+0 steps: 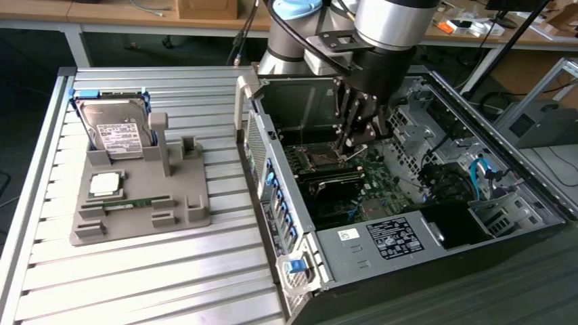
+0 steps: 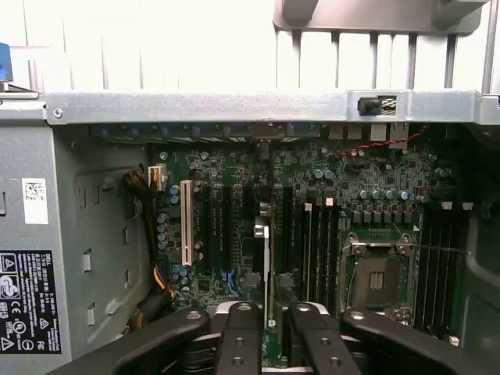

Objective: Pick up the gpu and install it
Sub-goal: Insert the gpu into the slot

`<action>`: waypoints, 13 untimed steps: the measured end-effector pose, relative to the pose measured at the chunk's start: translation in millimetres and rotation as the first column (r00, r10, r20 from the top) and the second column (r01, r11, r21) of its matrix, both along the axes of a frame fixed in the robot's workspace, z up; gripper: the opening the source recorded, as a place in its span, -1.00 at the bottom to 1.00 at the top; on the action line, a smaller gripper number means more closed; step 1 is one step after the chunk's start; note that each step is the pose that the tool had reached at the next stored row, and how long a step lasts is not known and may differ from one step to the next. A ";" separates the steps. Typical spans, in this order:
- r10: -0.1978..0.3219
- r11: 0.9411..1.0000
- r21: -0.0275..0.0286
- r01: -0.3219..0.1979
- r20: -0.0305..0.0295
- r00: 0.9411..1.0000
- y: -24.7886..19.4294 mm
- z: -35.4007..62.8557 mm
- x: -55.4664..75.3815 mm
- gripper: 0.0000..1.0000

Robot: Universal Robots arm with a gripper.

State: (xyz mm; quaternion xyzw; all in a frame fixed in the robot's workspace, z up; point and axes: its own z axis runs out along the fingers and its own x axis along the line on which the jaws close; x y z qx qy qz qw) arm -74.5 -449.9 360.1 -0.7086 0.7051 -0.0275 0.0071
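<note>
Wrist view shows my gripper (image 2: 266,332) with fingers narrow above the gpu (image 2: 266,258), which stands edge-on in the motherboard (image 2: 375,180) slots inside the computer case (image 1: 361,261); pickup is done, seating too.

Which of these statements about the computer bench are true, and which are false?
1. The hard drive stands in the grey holder. True.
2. The gripper hangs over that holder. False: it is inside the open computer case, above the motherboard.
3. A green memory stick lies on the holder. True.
4. The gpu lies on the holder. False: it stands on edge in the motherboard slots, right by the gripper.
</note>
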 end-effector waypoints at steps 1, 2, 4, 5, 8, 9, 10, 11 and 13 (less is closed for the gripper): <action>0.001 1.000 0.000 -0.001 -0.002 1.000 0.1 0.2 1.3 -0.61; 0.004 1.000 0.000 -0.004 -0.006 1.000 0.0 0.1 4.1 -0.73; 0.005 1.000 0.000 -0.005 -0.018 1.000 0.0 -0.7 13.2 -0.79; 0.005 1.000 0.000 -0.005 -0.025 1.000 0.0 -1.2 18.1 -0.79; 0.006 1.000 0.000 -0.006 -0.043 0.999 0.0 -2.6 34.1 -0.79; 0.007 1.000 0.000 -0.007 -0.052 0.999 0.0 -3.7 42.6 -0.79; 0.008 1.000 0.000 -0.008 -0.056 0.998 0.0 -4.2 47.4 -0.79; 0.009 1.000 0.000 -0.009 -0.061 0.998 0.0 -4.6 52.0 -0.79; 0.010 1.000 0.000 -0.010 -0.069 0.998 0.0 -5.9 61.9 -0.79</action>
